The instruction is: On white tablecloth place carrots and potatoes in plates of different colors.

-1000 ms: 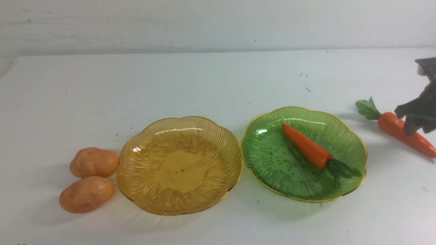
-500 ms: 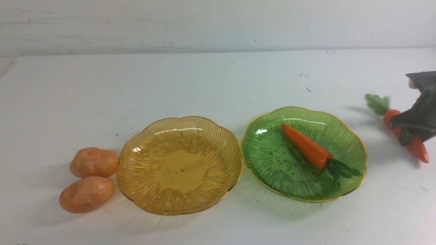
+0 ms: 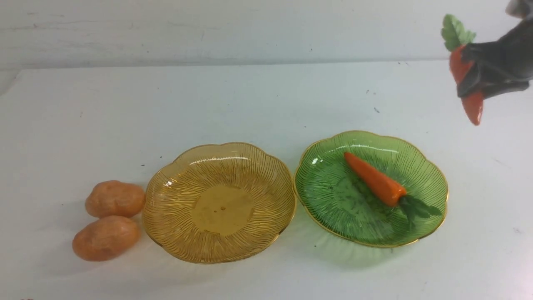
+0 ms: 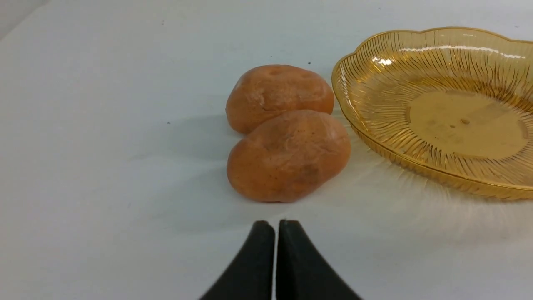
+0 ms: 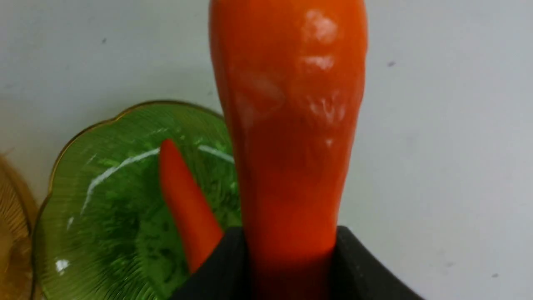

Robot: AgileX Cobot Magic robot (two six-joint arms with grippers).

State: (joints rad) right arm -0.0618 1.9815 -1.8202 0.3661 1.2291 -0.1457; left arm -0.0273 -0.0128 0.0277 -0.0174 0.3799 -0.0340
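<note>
On the white tablecloth [image 3: 266, 104], the green plate [image 3: 333, 200] holds one carrot [image 3: 374, 179]. High above the cloth at the far right, my right gripper [image 3: 468, 81] is shut on the second carrot [image 3: 474, 108], which hangs tip down with its leafy top up. In the right wrist view that carrot [image 5: 287, 125] fills the space between the jaws of the gripper [image 5: 289, 246], above the green plate [image 5: 104, 200]. The amber plate [image 3: 220, 208] is bare. Two potatoes [image 3: 115, 198] [image 3: 105, 237] lie left of it. My left gripper [image 4: 275, 226] is shut and empty, just short of the nearer potato [image 4: 287, 156].
A pale wall [image 3: 250, 29] runs behind the table's far edge. The two plates stand almost rim to rim. The amber plate's rim [image 4: 345, 91] lies right beside the potatoes.
My right gripper closed on the carrot lying at the right of the cloth and lifted it well up off the surface. Nothing else moved.
</note>
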